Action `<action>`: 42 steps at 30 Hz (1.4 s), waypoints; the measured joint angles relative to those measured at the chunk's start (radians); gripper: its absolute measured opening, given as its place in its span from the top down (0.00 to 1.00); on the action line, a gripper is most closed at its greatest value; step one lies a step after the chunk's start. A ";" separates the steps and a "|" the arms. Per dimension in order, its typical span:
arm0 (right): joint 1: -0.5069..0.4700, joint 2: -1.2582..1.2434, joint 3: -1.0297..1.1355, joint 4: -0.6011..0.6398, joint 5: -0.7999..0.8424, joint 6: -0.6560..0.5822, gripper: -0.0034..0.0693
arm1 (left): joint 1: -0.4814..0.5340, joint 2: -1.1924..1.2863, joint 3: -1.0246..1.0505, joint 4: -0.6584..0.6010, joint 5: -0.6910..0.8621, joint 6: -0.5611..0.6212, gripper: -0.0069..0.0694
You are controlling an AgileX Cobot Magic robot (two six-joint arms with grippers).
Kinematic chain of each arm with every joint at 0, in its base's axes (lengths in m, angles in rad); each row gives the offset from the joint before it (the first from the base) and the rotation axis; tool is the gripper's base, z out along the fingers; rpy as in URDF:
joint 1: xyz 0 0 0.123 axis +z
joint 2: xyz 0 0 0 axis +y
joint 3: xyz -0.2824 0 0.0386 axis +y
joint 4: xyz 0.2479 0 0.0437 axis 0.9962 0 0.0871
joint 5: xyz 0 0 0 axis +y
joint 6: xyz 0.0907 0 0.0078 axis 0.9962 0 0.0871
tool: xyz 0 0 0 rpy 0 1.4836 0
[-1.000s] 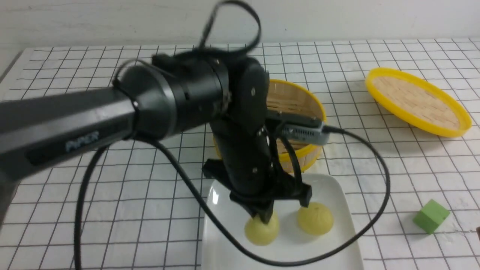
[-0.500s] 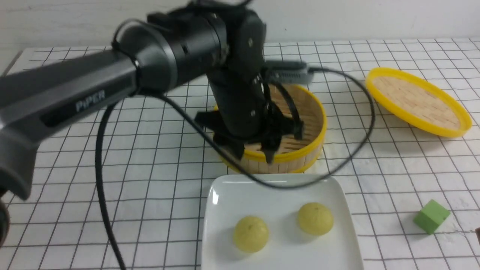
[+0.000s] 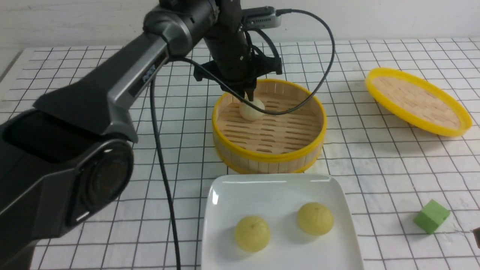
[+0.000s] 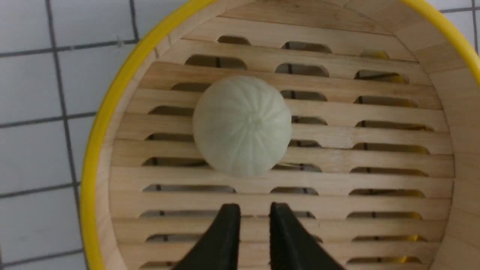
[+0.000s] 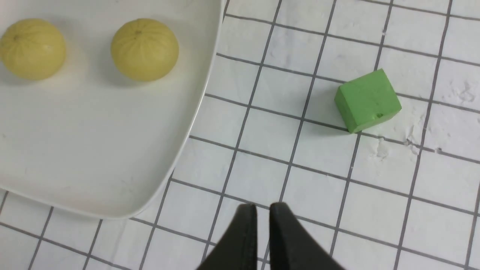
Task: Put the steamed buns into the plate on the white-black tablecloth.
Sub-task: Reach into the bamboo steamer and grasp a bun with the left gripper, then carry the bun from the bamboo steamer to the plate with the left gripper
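Two pale yellow steamed buns (image 3: 252,233) (image 3: 315,218) lie on the white plate (image 3: 281,191) at the front of the white-black tablecloth (image 3: 75,112). The beige-grey bun (image 3: 252,110) sits in the bamboo steamer (image 3: 268,157), at its far left. My left gripper (image 3: 247,95) hangs just above that bun, fingers close together and empty. In the left wrist view the bun (image 4: 242,125) lies just ahead of the left gripper (image 4: 252,206). My right gripper (image 5: 262,206) is shut and empty over bare cloth beside the plate (image 5: 93,150).
The steamer's yellow-rimmed woven lid (image 3: 416,100) lies tilted at the back right. A green cube (image 3: 431,216) sits on the cloth right of the plate, also in the right wrist view (image 5: 367,100). The left arm's cable loops over the steamer.
My left gripper let go of a yellow bun on the plate, rose, and moved away to the steamer's far side. Its fingers have opened a little. The right arm has not moved.
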 joint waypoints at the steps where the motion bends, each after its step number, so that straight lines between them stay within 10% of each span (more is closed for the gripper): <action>1: 0.000 0.000 0.000 0.000 0.000 0.001 0.85 | 0.000 0.019 -0.010 0.007 -0.022 0.001 0.57; 6: 0.000 0.000 0.000 0.000 0.000 0.002 0.84 | 0.000 0.085 -0.014 0.044 -0.106 0.002 0.41; 12: 0.000 0.000 0.000 0.000 0.000 0.002 0.83 | 0.000 0.098 -0.021 -0.006 -0.068 0.016 0.84; 23: 0.000 0.000 0.000 0.000 0.000 0.002 0.82 | -0.001 -0.271 -0.036 -0.049 0.048 0.167 0.88; 34: 0.000 0.000 0.000 0.012 0.000 0.002 0.81 | -0.190 -0.603 0.809 -0.108 -0.088 0.182 0.87; 42: 0.000 0.000 0.000 0.019 0.001 0.002 0.80 | -0.245 -0.521 0.980 -0.105 -0.379 0.158 0.85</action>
